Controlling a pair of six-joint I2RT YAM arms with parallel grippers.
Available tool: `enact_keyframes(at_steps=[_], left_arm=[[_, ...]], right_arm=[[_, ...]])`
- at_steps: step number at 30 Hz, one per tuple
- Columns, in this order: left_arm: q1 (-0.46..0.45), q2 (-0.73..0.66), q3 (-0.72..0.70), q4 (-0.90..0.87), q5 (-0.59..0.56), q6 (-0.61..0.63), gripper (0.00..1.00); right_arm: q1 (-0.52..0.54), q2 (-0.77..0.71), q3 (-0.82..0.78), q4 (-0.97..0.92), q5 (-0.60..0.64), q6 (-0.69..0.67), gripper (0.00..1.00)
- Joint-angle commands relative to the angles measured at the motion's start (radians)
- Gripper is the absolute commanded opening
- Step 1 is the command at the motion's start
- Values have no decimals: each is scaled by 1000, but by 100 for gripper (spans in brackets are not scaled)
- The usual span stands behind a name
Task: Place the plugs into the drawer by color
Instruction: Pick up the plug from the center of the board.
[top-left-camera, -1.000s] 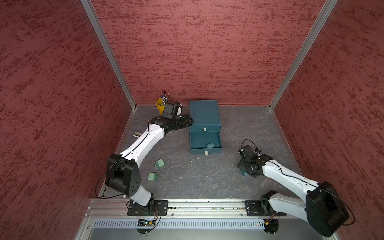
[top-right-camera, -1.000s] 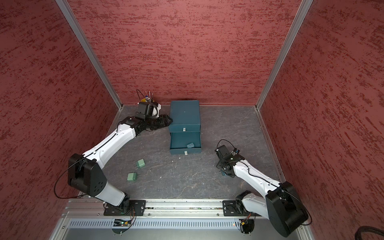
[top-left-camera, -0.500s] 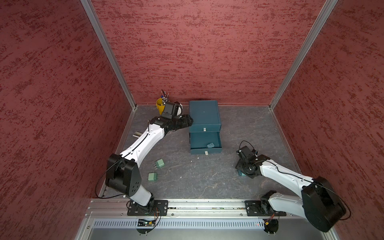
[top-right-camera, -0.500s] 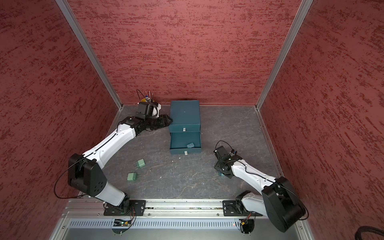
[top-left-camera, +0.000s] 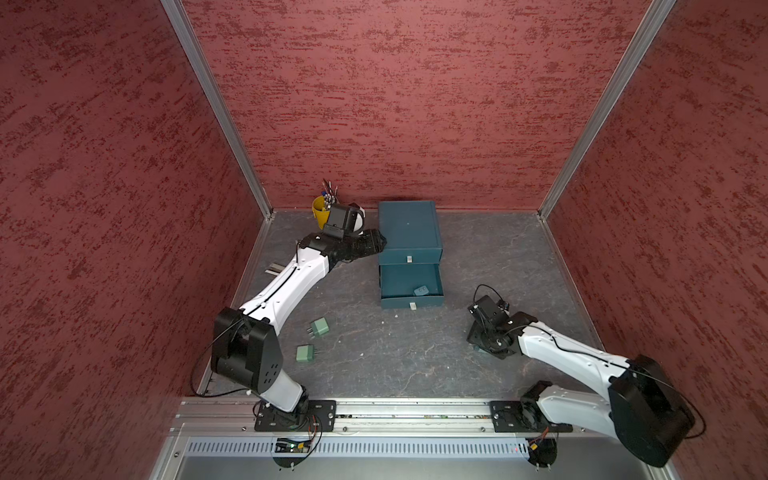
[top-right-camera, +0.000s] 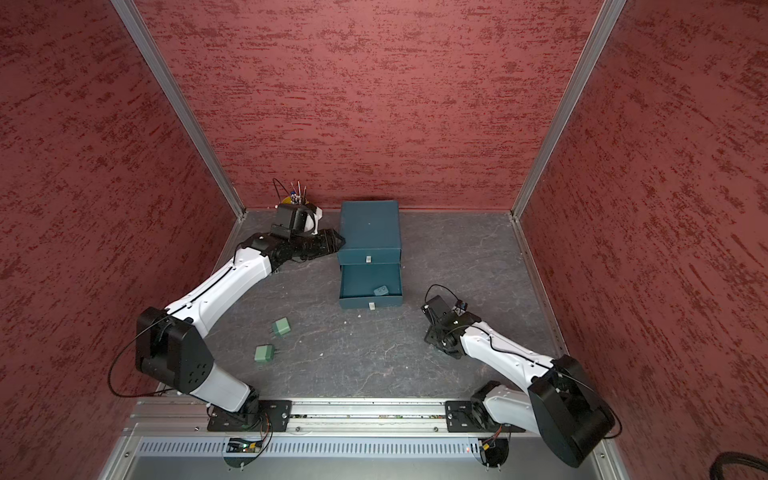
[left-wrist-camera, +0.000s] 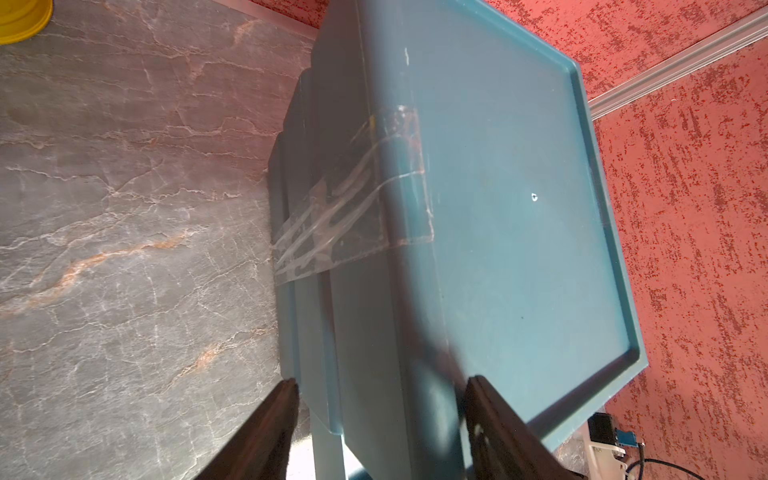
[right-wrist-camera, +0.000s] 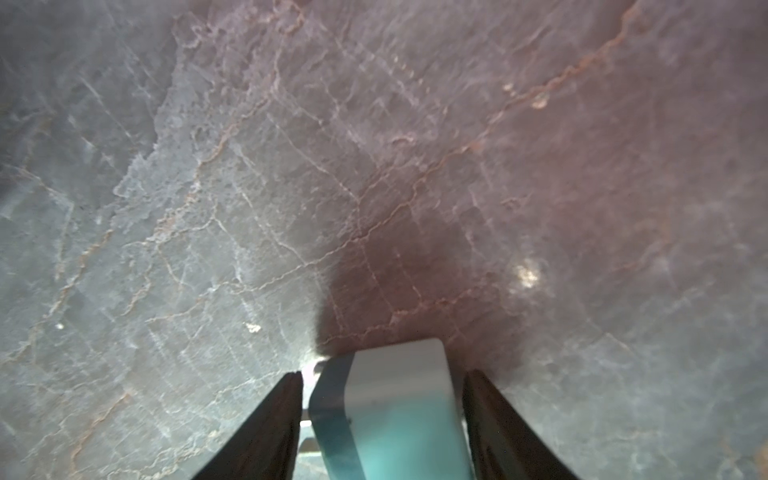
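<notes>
The teal drawer cabinet (top-left-camera: 409, 226) (top-right-camera: 370, 224) stands at the back, its lower drawer (top-left-camera: 411, 302) (top-right-camera: 370, 301) pulled out. One teal plug (top-left-camera: 421, 290) (top-right-camera: 381, 291) lies inside that drawer. Two green plugs (top-left-camera: 320, 327) (top-left-camera: 304, 353) (top-right-camera: 281, 327) (top-right-camera: 262, 353) lie on the floor by the left arm. My left gripper (top-left-camera: 376, 243) (left-wrist-camera: 382, 386) is part open at the cabinet's top left edge (left-wrist-camera: 374, 332). My right gripper (top-left-camera: 480, 347) (right-wrist-camera: 382, 378) points down at the floor, open around another teal plug (right-wrist-camera: 399, 399). One finger touches this plug; a thin gap shows at the other.
A yellow cup (top-left-camera: 319, 212) (left-wrist-camera: 20, 16) of pens stands in the back left corner. A grey metal piece (top-left-camera: 274, 270) lies by the left wall, partly under the left arm. Clear tape (left-wrist-camera: 353, 208) runs from the cabinet's top onto its side. Red walls close three sides.
My right gripper has come down and slightly left onto the teal plug on the floor, and its jaws have narrowed. The left arm has stayed in place.
</notes>
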Motion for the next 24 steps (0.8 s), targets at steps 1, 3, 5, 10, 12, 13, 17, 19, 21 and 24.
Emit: enact_keyframes(at_steps=[1,3,5,10,12,13,17,19,21,24], left_arm=[[5,20,-8,-87,-26,24,66],[5,21,-7,-86,-25,24,66],[5,21,-7,-87,-26,24,66],[5,20,-11,-83,-23,23,66],[6,22,-12,-82,-23,23,66],[7,20,-12,-82,-24,23,66],[5,17,-16,-77,-24,25,66],[6,22,-11,-80,-25,29,66],[7,26,-5,-87,-26,33,64],[7,27,-5,-89,-28,33,63]], right_arm=[[4,-15,20,-23,14,-4,55],[5,-15,26,-25,17,-11,46],[4,-14,27,-26,22,-14,39],[5,-17,28,-21,22,-29,30],[7,-25,30,-16,19,-37,27],[6,-35,30,-12,16,-40,26],[13,-123,61,-22,10,-67,21],[20,-161,104,-9,-16,-112,20],[30,-187,149,29,-66,-160,19],[79,-201,235,74,-91,-210,17]])
